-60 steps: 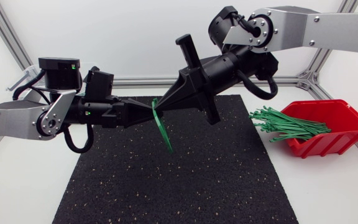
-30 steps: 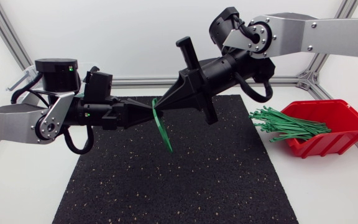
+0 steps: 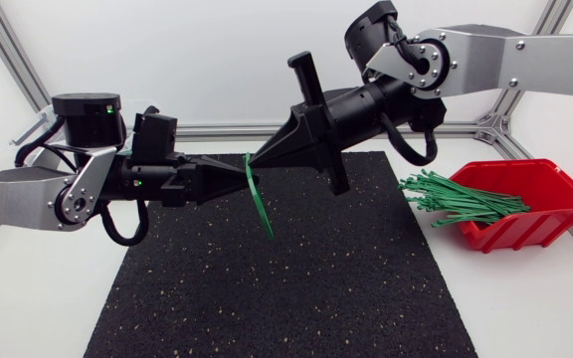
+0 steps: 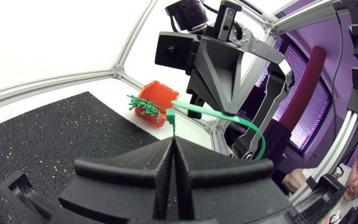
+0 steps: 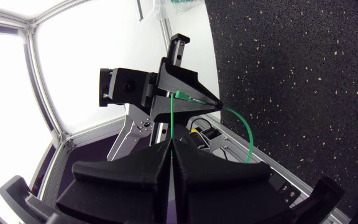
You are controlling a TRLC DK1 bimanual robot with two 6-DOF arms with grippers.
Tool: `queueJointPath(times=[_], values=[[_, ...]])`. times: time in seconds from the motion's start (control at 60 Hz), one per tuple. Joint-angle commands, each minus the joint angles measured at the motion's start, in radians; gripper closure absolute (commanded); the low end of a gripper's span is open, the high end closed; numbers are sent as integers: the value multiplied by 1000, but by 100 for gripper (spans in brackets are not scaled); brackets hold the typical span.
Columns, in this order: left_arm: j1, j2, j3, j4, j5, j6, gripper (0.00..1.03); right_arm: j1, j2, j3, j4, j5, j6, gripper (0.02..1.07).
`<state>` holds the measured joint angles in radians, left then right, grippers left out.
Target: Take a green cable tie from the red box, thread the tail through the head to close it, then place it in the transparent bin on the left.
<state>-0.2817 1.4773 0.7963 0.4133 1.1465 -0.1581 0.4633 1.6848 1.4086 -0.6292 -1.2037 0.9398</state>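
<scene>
**Step in hand: threading the tail through the head**

Status
- The left hand (image 3: 235, 171) and the right hand (image 3: 258, 159) meet tip to tip in the air above the black mat (image 3: 267, 288) on the worktop (image 3: 28, 298).
- Both hands are closed on the same green cable tie (image 3: 259, 204). Each wrist view shows the strap emerging from between its own pressed-together fingers.
- The rest of the tie hangs below the two tips as a curved strip, clear of the mat.
- The red box (image 3: 550, 224), with its spare ties (image 3: 461, 199) spilling over the rim, stands well apart at the right.
- The transparent bin cannot be made out with certainty in these views.
- Whether the tail has already entered the head cannot be told, because the joint is small and sits right at the fingertips.

Procedure
1. Hold the head-side hand steady; it serves as the fixture.
2. Align the tail with the head slot along one straight axis before feeding. A skewed tail is likely to buckle rather than enter.
3. Feed in short strokes, gripping close to the tip so the strap stays stiff.
4. Do not release either hand until the ratchet has caught

Risk: a loosened grip would probably let the strap spring away and drop
</scene>
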Motion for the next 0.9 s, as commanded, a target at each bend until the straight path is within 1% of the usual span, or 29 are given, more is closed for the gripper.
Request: queueJointPath(times=[0.0,0.333,0.517,0.583,0.7,0.883], values=[[12,-12,-28,18,1,-23,100,1,-14,-30,8,1,36,102],[16,-2,-22,36,-5,-32,100,8,-7,-37,11,1,39,102],[-5,26,-31,58,-18,-35,100,6,-14,-37,22,1,44,102],[-17,40,-37,87,-50,-44,100,5,-22,-37,23,1,45,102],[-22,61,-43,130,-71,-63,100,-6,-37,-46,33,1,45,102],[-27,113,-48,223,-77,-93,100,-26,-39,-60,43,0,45,102]])
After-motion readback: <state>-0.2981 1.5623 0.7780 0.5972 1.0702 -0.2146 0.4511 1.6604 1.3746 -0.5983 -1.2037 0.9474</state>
